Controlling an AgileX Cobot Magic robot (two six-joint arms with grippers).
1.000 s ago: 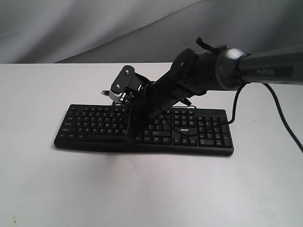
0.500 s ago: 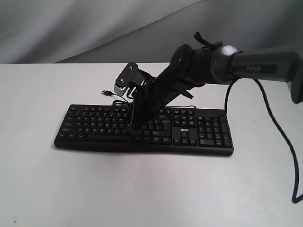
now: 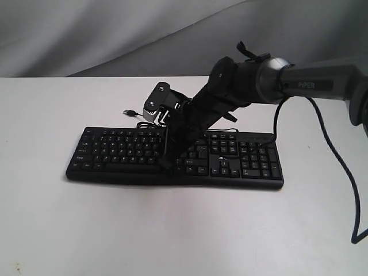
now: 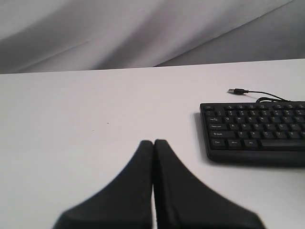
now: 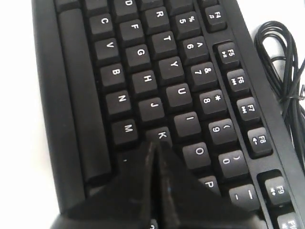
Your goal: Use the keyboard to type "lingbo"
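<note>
The black keyboard (image 3: pixel 115 152) lies flat across the middle of the white table (image 3: pixel 172 230). My right gripper (image 3: pixel 165 163) comes down on its main key block from the right, and its jaws are shut with nothing between them. In the right wrist view the shut tip (image 5: pixel 153 145) rests at the edge of the K key (image 5: pixel 162 135), between M and O, and hides the key under it. I cannot tell if it is pressing a key. My left gripper (image 4: pixel 153 142) is shut and empty above bare table, well off the keyboard's (image 4: pixel 257 129) Ctrl end.
The thin black cable (image 5: pixel 281 71) lies coiled behind the keyboard's function row, with its USB plug (image 3: pixel 130 112) loose on the table. Grey cloth (image 3: pixel 115 34) hangs behind the table. The right arm's own cable (image 3: pixel 339 167) trails down at the right.
The right gripper's tip has shifted a little rightward along the keys, and the wrist has swung the same way. The keyboard has not moved.
</note>
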